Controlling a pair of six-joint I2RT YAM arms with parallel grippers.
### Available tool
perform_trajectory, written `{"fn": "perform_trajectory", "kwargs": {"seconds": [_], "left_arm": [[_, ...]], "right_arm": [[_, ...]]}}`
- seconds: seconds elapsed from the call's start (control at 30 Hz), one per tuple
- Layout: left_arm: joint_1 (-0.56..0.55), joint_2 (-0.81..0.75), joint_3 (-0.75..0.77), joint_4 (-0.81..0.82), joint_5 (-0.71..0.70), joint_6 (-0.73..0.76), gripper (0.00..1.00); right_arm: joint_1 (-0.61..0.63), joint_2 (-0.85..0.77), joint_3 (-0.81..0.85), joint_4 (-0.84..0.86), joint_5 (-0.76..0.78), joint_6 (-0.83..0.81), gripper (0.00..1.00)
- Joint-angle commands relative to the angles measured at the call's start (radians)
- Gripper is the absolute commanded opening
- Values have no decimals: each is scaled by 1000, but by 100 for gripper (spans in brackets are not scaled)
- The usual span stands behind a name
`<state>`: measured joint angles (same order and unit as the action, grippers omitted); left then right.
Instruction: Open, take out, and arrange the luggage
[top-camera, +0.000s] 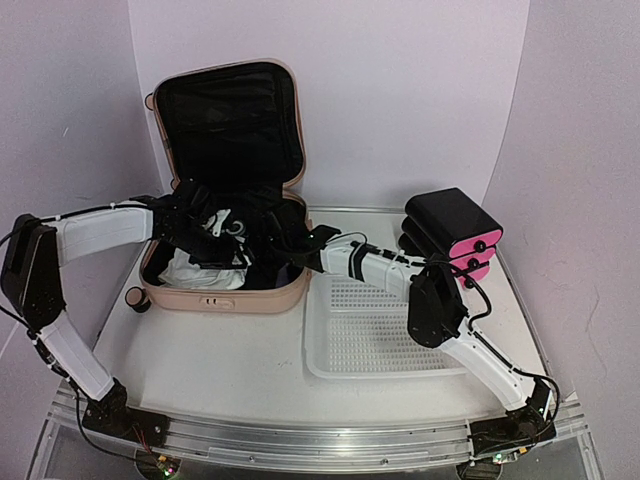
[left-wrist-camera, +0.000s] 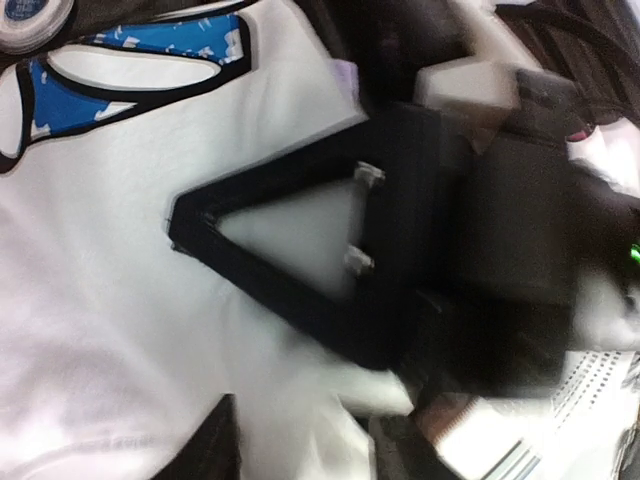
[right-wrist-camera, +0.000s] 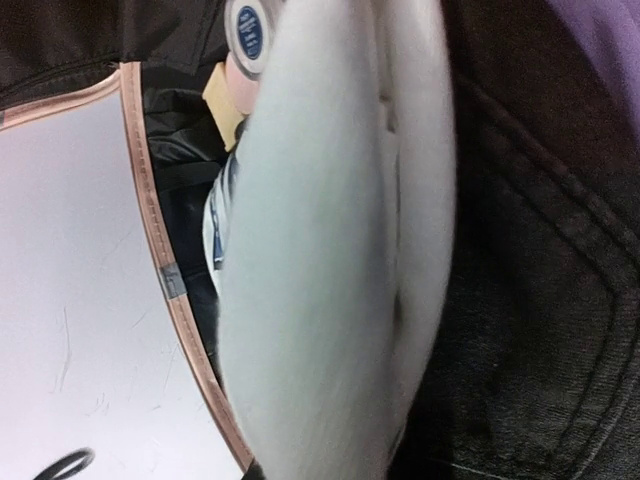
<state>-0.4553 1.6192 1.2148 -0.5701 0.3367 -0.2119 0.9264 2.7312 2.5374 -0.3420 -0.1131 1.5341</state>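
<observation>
Inside the open luggage (top-camera: 225, 296), back-left on the surface (top-camera: 220, 350), left claw (top-camera: 200, 232) and right claw (top-camera: 290, 248) are sitting buried; left is about half open; can't tell right's opening. I'm aiming to pinch only the white shirt (left-wrist-camera: 120, 300), lifting clear of the rim.

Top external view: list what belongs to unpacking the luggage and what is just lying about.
Job: luggage, white garment and dark clothes inside it, left gripper, right gripper.
Lying about, for now: white basket, black-and-pink drawer box.
</observation>
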Motion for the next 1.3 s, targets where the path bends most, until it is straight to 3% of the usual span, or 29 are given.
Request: {"fn": "perform_trajectory", "kwargs": {"seconds": [0.0, 0.13, 0.27, 0.43, 0.83, 1.27], "left_arm": [[-3, -169, -4, -2, -18, 7, 63], [0, -299, 0, -28, -75, 21, 78], [1, -394, -2, -39, -138, 25, 83], [2, -426, -22, -38, -183, 20, 84], [1, -351, -25, -9, -133, -2, 84], [1, -290, -20, 42, -93, -17, 83]], "right_arm": [[1, -63, 26, 74, 30, -79, 0], [-2, -137, -27, 80, 18, -115, 0], [-3, -186, -43, 81, -31, -134, 0], [-5, -330, -211, 79, -58, -153, 0], [-33, -744, -782, 80, -49, -61, 0], [-61, -1094, -1203, 79, -101, 28, 0]]}}
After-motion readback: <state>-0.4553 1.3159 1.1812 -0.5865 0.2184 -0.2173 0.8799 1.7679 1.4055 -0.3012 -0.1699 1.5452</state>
